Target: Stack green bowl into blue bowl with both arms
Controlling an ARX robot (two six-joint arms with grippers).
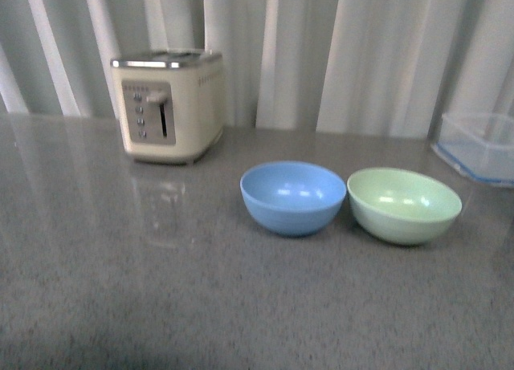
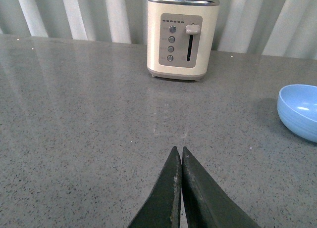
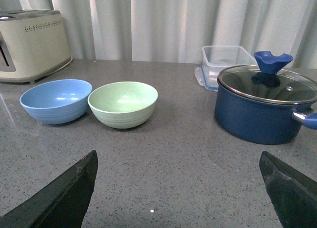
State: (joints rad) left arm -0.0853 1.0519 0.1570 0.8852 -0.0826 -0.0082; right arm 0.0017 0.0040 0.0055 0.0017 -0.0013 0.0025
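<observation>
W/ green bowl (image 1: 405, 204) just right of blue bowl (image 1: 293, 197) on counter (image 1: 161, 290), R gripper (image 3: 178, 156) spread wide & empty, L gripper (image 2: 181, 156) clenched on nothing, best to approach green's near rim w/ R, pinch wall squarely, avoid nudging blue.

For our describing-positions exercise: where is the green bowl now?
Front view: the green bowl sits right of centre on the counter, directly right of the blue bowl, with the clear container farther back and right.
</observation>
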